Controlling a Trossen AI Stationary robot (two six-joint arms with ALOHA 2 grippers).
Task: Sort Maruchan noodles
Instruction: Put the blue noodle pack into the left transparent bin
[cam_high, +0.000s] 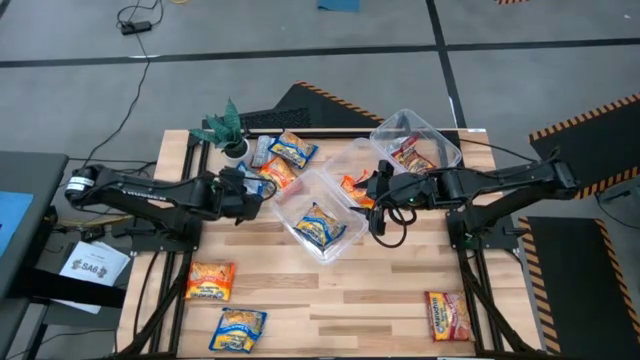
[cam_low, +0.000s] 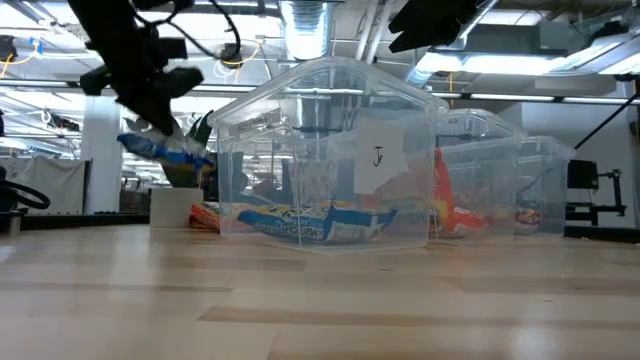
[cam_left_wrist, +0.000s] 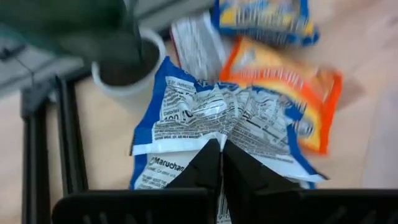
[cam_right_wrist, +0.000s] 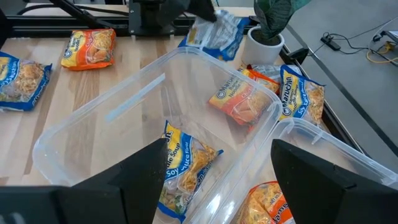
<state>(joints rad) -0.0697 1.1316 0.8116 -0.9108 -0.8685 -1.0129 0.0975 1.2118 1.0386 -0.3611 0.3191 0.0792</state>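
High view: two dark jointed arms reach inward over the pale wooden slatted tabletop (cam_high: 350, 290). The left arm lies low and nearly horizontal, its left end effector (cam_high: 252, 190) beside the small potted green plant (cam_high: 228, 128). In the left wrist view its two dark fingers (cam_left_wrist: 205, 167) are pressed together, pinching a crinkly blue-and-white plastic noodle packet (cam_left_wrist: 217, 130) seen from its printed back; the low view shows that packet lifted clear of the tabletop.

The right arm extends from the opposite side, and its right end effector (cam_high: 372, 190) hovers between two tubs with fingers (cam_right_wrist: 140, 168) spread wide apart.

The near clear rectangular plastic tub (cam_high: 300, 196) holds one glossy blue-and-yellow packet (cam_high: 320, 226). The far clear plastic tub (cam_high: 440, 140) holds a dark red-brown packet (cam_high: 412, 155). A flat orange packet (cam_high: 352, 186) lies in the middle tub.

More packets lie flat on the tabletop: an orange one (cam_high: 210, 280) and a blue-and-yellow one (cam_high: 238, 328) near the left front, and a red-brown one (cam_high: 447, 315) at the right front.
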